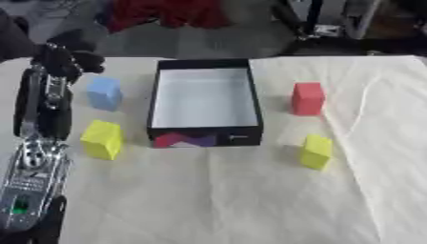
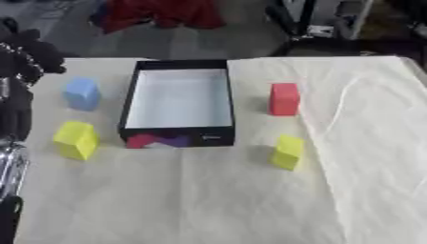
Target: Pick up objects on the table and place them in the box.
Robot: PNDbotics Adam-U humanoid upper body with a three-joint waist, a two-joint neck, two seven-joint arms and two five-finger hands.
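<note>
Four blocks on the tabletop: two yellow, one blue, one red. One black box mid-table, white inside, nothing in it. Blue block at 9 o'clock of the box, near-left yellow block at 8 o'clock, red block at 3 o'clock, right yellow block at 4 o'clock. All four apart from the box, none touching. Left hand at 10 o'clock of the box, high above the table, fingers open, nothing visibly held; dark against dark, clear of the blue block. Left arm cut off by the lower-left edge. Red and purple patches on the box's near wall, unreadable.
</note>
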